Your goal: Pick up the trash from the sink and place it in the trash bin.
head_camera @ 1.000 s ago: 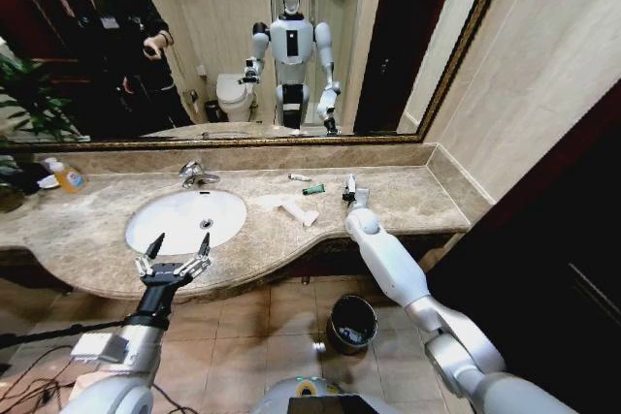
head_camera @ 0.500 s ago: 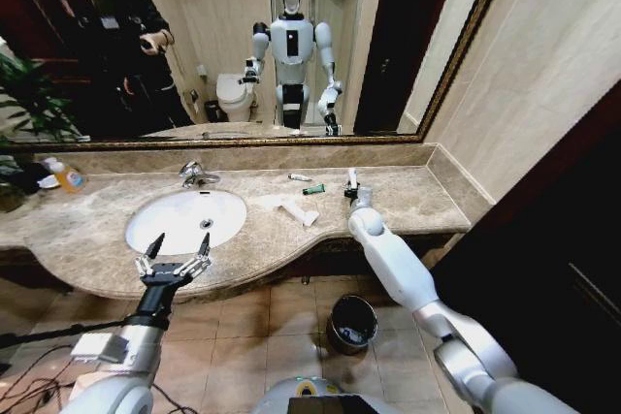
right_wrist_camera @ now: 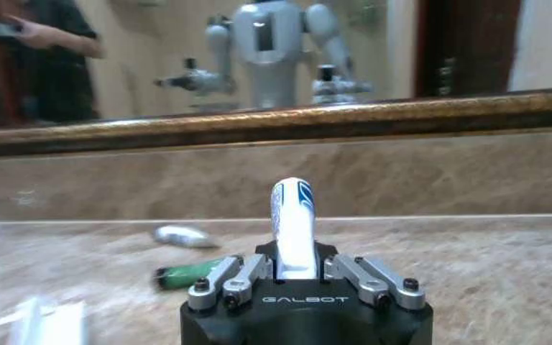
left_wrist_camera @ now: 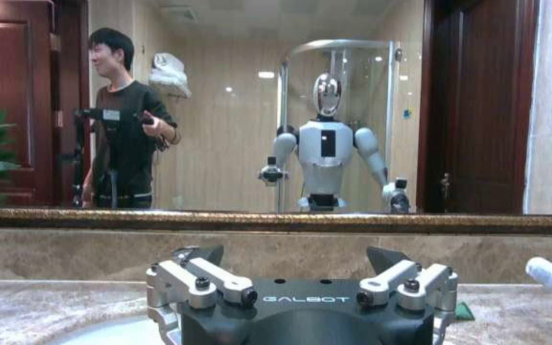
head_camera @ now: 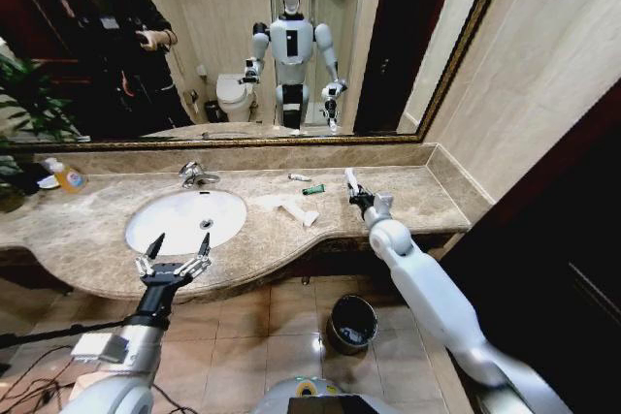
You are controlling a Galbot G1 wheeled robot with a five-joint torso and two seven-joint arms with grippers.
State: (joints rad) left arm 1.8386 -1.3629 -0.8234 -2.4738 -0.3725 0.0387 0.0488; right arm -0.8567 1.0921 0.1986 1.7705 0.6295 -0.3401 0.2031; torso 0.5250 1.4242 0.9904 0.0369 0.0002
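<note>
Right end effector (head_camera: 355, 193) is clamped on one of the white mini tubes (right_wrist_camera: 290, 215), the blue-printed end sticking up out of the jaws, and it's hanging just above the desk (head_camera: 417, 203). Left end effector (head_camera: 175, 261) is idle with its fingers spread wide, parked over the front lip of the desk, just in front of the sink (head_camera: 184, 219).

Working from big to small, all relative to the right end effector:

- The sink is off to its left, well apart, and looks bare inside. The litter is actually out on the desk, not in the basin.
- The trash bin (head_camera: 351, 322) sits on the floor, below and nearer the robot.
- Crumpled white paper (head_camera: 286, 206) lies on the desk to the left, between it and the sink.
- The green tube (right_wrist_camera: 192, 272) is just beside it, on the left.
- The second white tube (right_wrist_camera: 184, 236) is a bit further back, toward the mirror.

Handling guess: these tubes look super light and a bit squishy, with smooth sides, so they could slip or swing in a pinch. A grab around the middle of the body, like the current hold, seems safest. The paper should just crush, so take it anywhere. I can't make out the thin stick.
</note>
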